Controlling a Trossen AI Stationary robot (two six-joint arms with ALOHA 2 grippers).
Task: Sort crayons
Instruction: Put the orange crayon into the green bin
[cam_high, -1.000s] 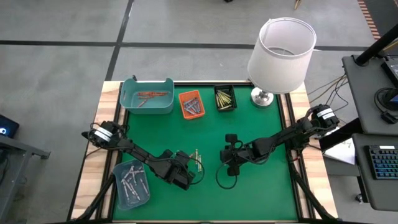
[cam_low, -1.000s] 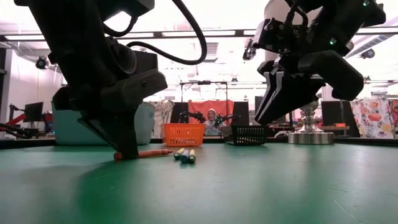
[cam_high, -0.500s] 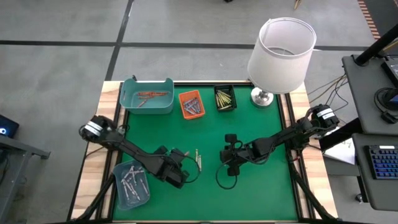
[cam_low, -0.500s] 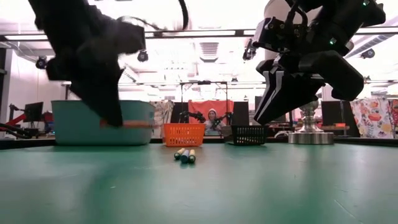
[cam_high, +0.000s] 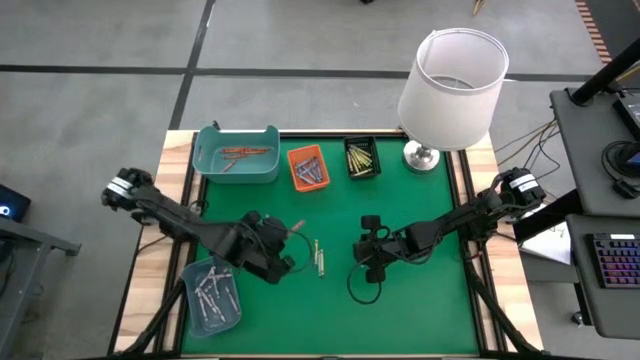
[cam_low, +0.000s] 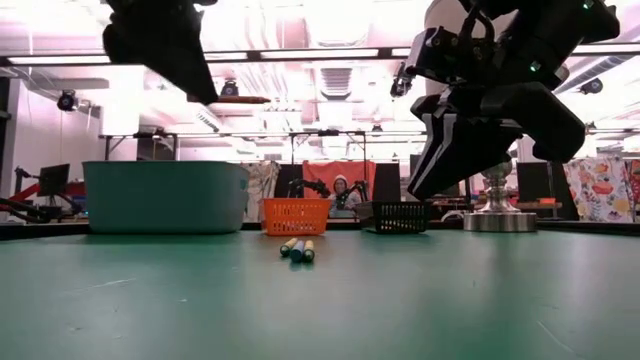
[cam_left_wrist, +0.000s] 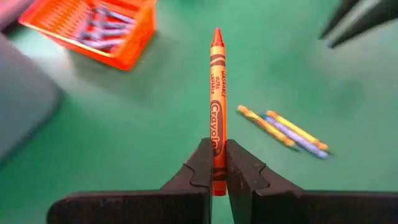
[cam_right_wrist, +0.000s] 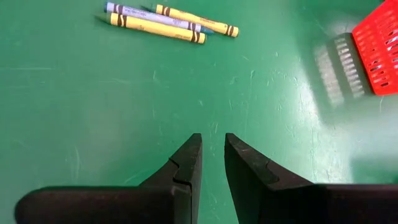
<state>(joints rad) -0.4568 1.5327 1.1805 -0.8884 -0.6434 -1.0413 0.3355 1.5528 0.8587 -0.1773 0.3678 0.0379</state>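
Three loose paper-wrapped crayons (cam_high: 320, 259), two yellow and one blue, lie side by side on my green felt table (cam_high: 420, 300), near its middle. I've got the left gripper (cam_left_wrist: 216, 163) pinched tight on one red-orange wax crayon (cam_left_wrist: 216, 106), held by its blunt end, raised clear above the felt between the middle and the left edge. My right gripper (cam_right_wrist: 212, 163) hovers just right of the loose three, fingers slightly parted, nothing between them. Along the far edge I see the teal plastic tub (cam_high: 237, 152), the small orange mesh basket (cam_high: 307, 166) and the small black basket (cam_high: 362, 158).
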